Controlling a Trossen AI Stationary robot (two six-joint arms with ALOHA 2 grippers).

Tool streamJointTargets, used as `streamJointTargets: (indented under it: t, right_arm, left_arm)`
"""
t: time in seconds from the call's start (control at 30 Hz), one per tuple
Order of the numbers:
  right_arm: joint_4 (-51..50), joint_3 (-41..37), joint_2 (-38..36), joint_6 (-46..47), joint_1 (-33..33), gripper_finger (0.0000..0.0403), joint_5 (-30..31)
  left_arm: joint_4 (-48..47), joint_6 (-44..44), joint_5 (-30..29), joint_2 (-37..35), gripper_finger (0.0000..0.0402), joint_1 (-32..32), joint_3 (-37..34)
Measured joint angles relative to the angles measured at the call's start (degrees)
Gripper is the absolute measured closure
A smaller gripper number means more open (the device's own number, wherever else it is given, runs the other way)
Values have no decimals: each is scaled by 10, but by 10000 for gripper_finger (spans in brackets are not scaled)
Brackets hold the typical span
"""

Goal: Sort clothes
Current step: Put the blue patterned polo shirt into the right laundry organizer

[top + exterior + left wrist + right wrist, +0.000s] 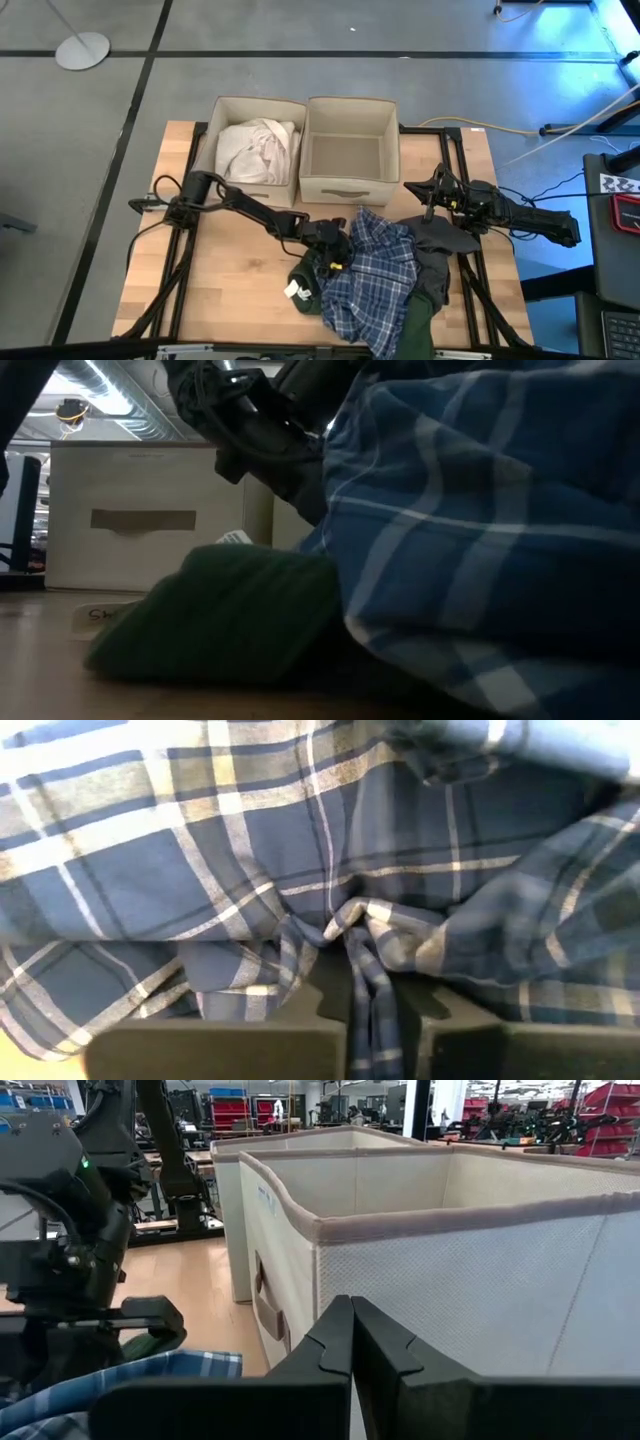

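Observation:
The blue-and-white plaid garment lies crumpled at the table's near middle, over a dark green garment with a white label and beside a dark grey garment. The white garment lies in the left beige box. My left gripper is shut on the plaid garment at its left side. My right gripper is shut and empty, close to the right box's near right corner. The green garment and the plaid garment fill the low view. My left gripper pinches a bunched fold of the plaid garment between its two fingers; several gathered layers run into the gap. The fingers come from the table's left, slanting down. The rest of the garment spreads slack over the pile.
The right beige box stands open and empty at the table's far middle, next to the left box. In the right wrist view its wall is just ahead of my right fingers. Bare wood lies at the table's near left.

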Motion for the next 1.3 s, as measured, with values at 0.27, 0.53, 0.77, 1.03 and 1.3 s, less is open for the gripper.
streamJointTargets:
  t: [0.27, 0.53, 0.77, 1.03, 1.3]
  right_arm:
    - [-4, 0, 0, 0, 0, 397, 0]
    - [-5, 0, 0, 0, 0, 397, 0]
    - [-5, 0, 0, 0, 0, 397, 0]
    - [-5, 0, 0, 0, 0, 397, 0]
    - [-4, 0, 0, 0, 0, 397, 1]
  left_arm:
    - [-4, 13, 8, -63, 395, -5, -1]
    - [-2, 44, 24, -130, 395, -16, -1]
    - [2, 50, 28, -184, 390, -11, 0]
    - [2, 76, 27, -263, 396, -10, 0]
    - [1, 105, -20, -339, 395, 8, 0]
